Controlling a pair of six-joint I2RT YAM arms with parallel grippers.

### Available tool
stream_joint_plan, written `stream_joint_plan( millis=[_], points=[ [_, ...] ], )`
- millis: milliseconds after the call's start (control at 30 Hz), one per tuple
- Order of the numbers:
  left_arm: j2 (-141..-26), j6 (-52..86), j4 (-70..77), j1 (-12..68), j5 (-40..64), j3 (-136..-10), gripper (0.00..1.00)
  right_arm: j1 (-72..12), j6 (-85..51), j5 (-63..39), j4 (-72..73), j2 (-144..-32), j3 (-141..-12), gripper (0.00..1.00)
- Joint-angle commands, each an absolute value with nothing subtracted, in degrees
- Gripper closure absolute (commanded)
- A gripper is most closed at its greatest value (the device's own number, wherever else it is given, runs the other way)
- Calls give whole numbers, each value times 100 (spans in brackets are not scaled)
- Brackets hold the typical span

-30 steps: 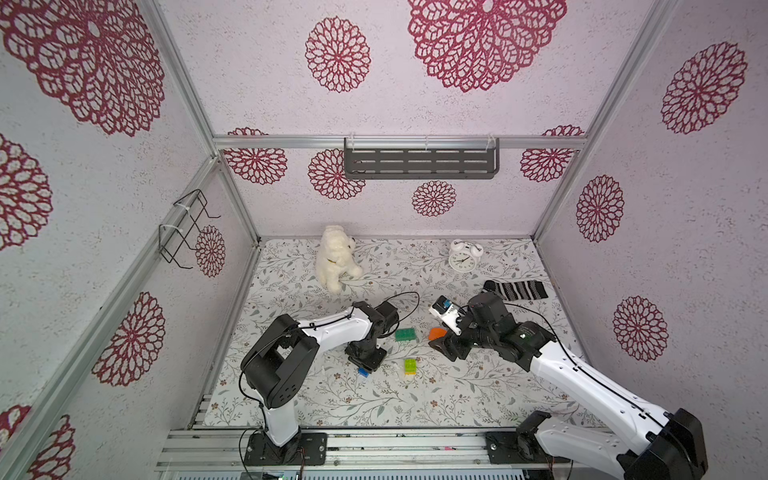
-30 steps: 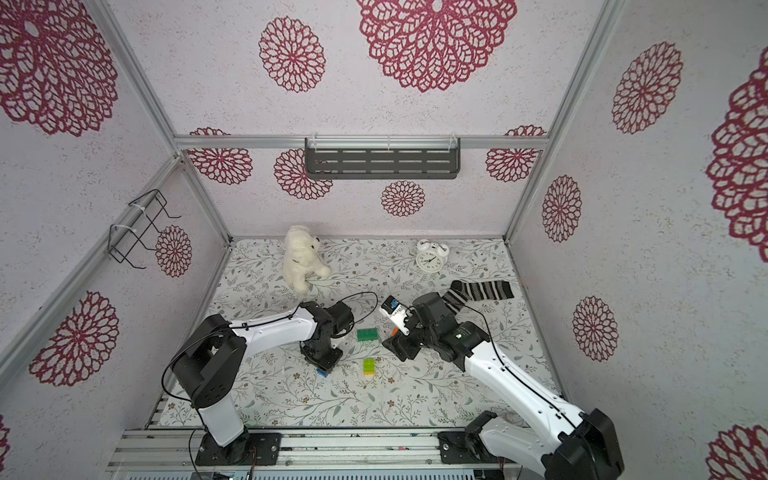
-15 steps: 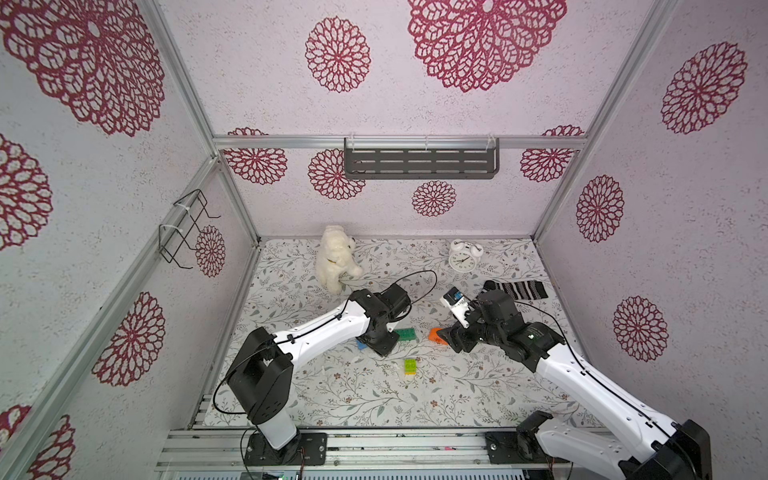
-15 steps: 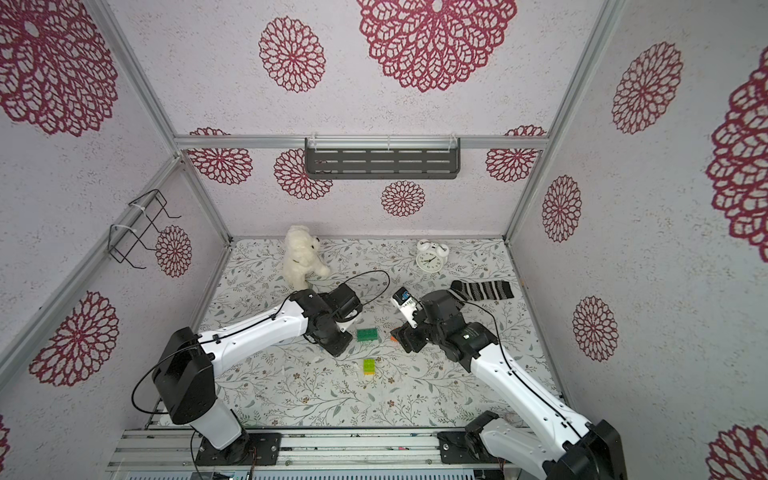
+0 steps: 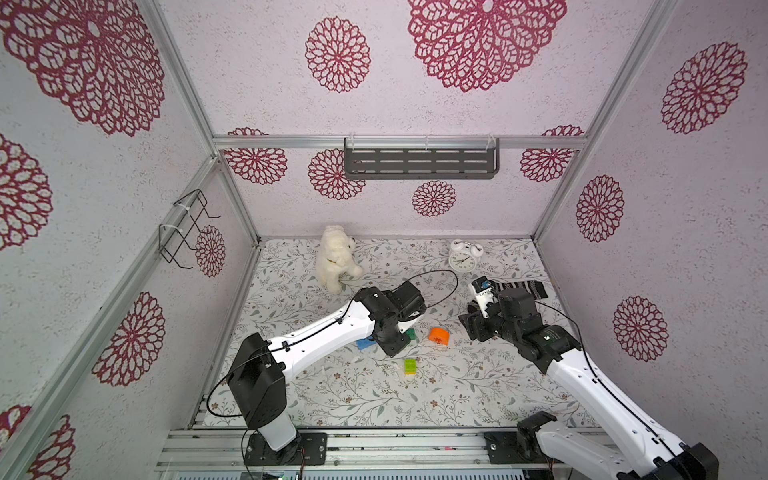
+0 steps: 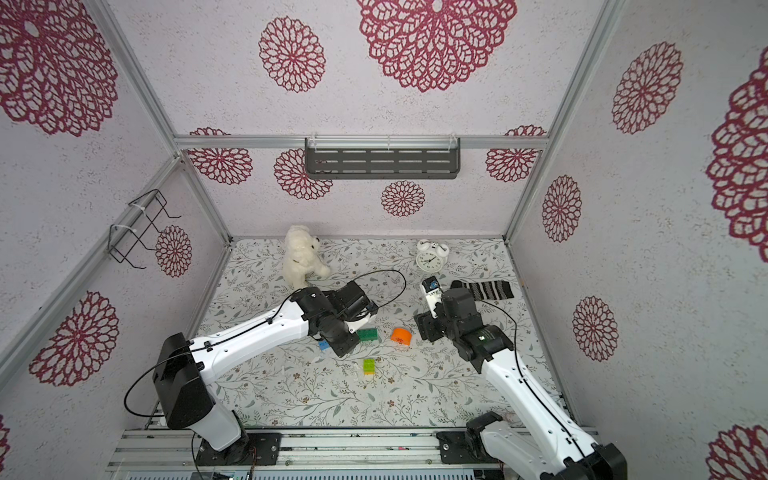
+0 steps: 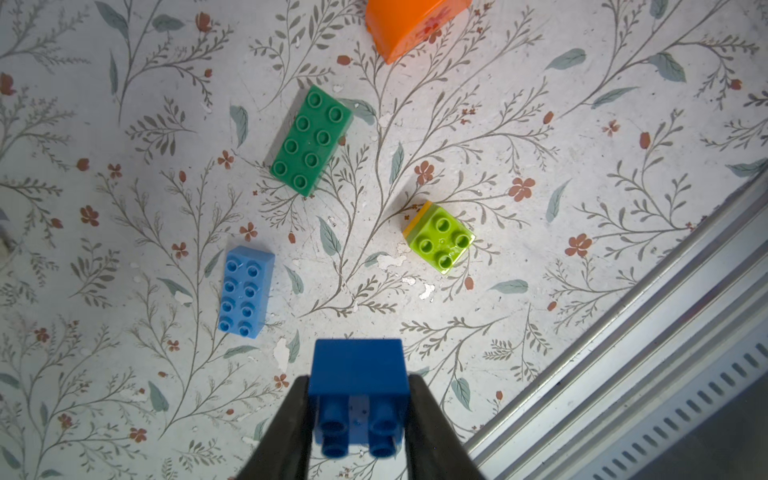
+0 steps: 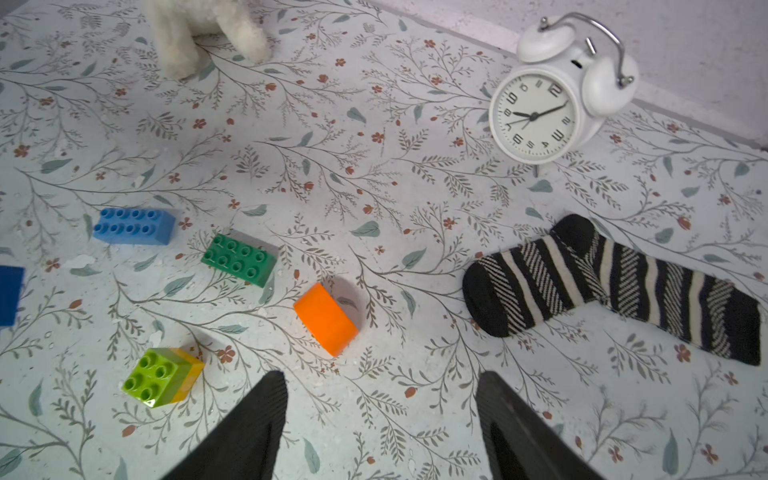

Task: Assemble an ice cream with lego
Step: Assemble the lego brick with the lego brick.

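The left fingers [image 7: 286, 424] clamp the dark-blue brick [image 7: 357, 365] above the tabletop [image 7: 540, 291], studs toward the wrist. It belongs, I think, on the lime brick [image 7: 441, 242], which sits on a yellow brick [image 7: 415, 218]: keep it level, match the corners, press straight down. The light-blue brick [image 7: 246, 291], green brick [image 7: 311, 140] and orange dome [image 7: 411, 25] lie apart, not blocking. The right fingers [image 8: 249, 428] stand spread, holding nothing, near the dome; a sock [image 8: 615, 286] lies beyond.

Lime square [image 6: 368, 365] tops yellow square [image 8: 190, 375]; green oblong [image 6: 368, 334] at its 12 o'clock, orange dome [image 6: 401, 336] at 1, light-blue oblong [image 6: 324, 345] at 10; dark-blue brick [image 7: 358, 365] pinched in left claw [image 7: 359, 382].
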State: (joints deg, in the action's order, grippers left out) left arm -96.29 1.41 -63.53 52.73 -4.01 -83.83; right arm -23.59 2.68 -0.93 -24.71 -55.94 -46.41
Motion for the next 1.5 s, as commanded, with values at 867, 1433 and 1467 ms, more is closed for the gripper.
stream_joint_plan(
  millis=[867, 1433, 1467],
  points=[
    [-10991, -1950, -6776, 6175, -468, -9211, 84, -1173, -268, 328, -2347, -5442, -4505, 24],
    [-11659, -2171, -6842, 6192, -659, -9585, 86, -958, -334, 493, -2303, -5320, -4431, 24],
    [-11669, -2171, -6859, 6202, -674, -9608, 87, -958, -334, 486, -2295, -5322, -4428, 24]
  ],
)
